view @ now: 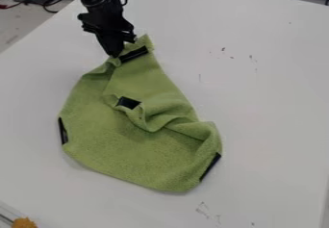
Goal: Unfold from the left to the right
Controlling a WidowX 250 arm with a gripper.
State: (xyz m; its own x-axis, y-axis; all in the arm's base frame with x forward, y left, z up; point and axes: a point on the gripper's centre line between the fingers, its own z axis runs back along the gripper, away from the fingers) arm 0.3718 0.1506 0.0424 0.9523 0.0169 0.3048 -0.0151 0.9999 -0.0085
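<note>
The gripper (118, 48) hangs at the upper left, low over the top end of the green cloth (128, 150), its lower tip against the cloth's upper left edge. Whether it holds any fabric cannot be made out. Spread over the middle and left of the table, the cloth is partly folded and wrinkled. Dark patches mark its top end, its left edge and its lower right edge. Another dark patch lies near the middle, on a corner folded inward beside a raised, bunched ridge running to the right.
The white table (270, 102) carries small dark marks at the upper right and near the bottom. An orange object (24, 222) sits at the bottom left corner beside a clear edge. Cables (48, 3) lie beyond the table at the upper left.
</note>
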